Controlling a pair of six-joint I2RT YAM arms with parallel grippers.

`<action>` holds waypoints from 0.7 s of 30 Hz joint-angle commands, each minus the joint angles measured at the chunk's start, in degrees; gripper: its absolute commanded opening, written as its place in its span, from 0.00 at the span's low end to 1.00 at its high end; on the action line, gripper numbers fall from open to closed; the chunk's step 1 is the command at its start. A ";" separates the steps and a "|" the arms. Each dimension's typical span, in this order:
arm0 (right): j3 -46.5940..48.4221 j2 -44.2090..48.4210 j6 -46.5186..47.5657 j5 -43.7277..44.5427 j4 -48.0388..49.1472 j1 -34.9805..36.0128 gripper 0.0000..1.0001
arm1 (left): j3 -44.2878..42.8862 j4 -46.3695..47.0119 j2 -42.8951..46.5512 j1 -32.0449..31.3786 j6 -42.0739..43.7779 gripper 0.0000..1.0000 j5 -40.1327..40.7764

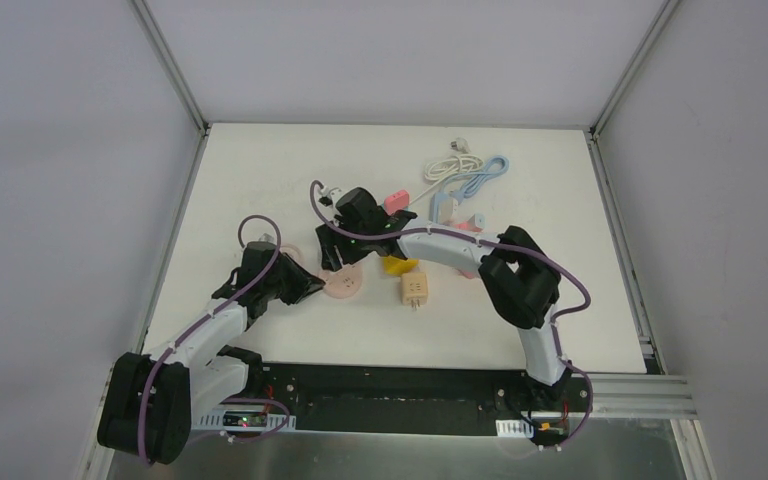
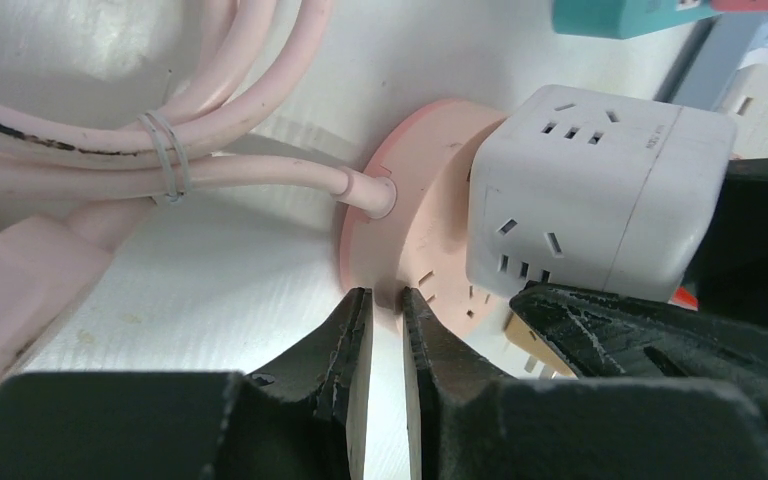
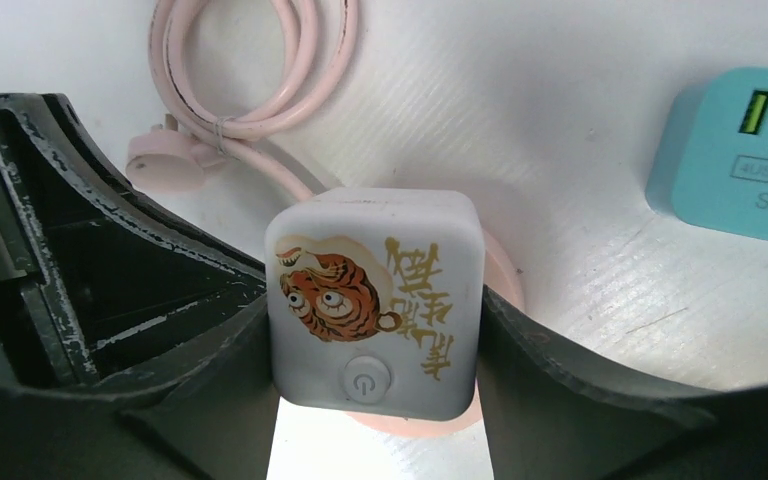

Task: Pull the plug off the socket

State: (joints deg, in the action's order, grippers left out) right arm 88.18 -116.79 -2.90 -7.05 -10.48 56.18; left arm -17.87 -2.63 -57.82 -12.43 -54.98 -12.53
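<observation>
A round pink socket point(image 1: 345, 287) lies flat on the white table, its pink cable point(image 2: 250, 175) running off to the left. A white cube plug point(image 3: 375, 300) with a tiger picture and a power button is off the socket, held above it. From above, my right gripper point(image 3: 375, 312) straddles the plug point(image 2: 590, 190), one finger pressed against each side. My left gripper point(image 2: 388, 297) is closed on the socket's near rim. In the top view the right gripper point(image 1: 340, 258) hides the plug.
A teal power strip point(image 3: 740, 160) lies behind the socket and to the right. A beige adapter point(image 1: 416, 290) and a yellow piece point(image 1: 397, 265) sit under my right arm. A pink adapter point(image 1: 396, 199) and white point(image 1: 448, 160) and blue point(image 1: 482, 180) cables lie farther back.
</observation>
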 commanded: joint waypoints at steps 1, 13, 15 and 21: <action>0.77 8.77 -6.45 -7.37 9.09 -1.76 0.00 | 2.85 -11.34 -1.99 -0.07 2.75 0.16 5.71; 5.99 5.28 4.91 9.30 0.60 3.64 0.00 | 2.83 -10.91 -2.65 -0.10 2.66 0.16 5.61; 4.85 6.52 1.59 1.50 2.65 1.73 0.00 | 2.77 -10.90 -2.91 -0.06 2.69 0.16 5.72; 3.18 7.06 -3.00 -3.03 5.94 0.33 0.00 | 2.68 -10.42 -3.00 -0.07 2.48 0.16 5.13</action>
State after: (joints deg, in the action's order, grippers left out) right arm 89.73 -113.38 -3.73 -7.73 -8.54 56.47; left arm -18.00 -2.83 -58.17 -12.40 -55.07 -13.02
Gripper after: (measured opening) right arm 0.638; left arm 0.164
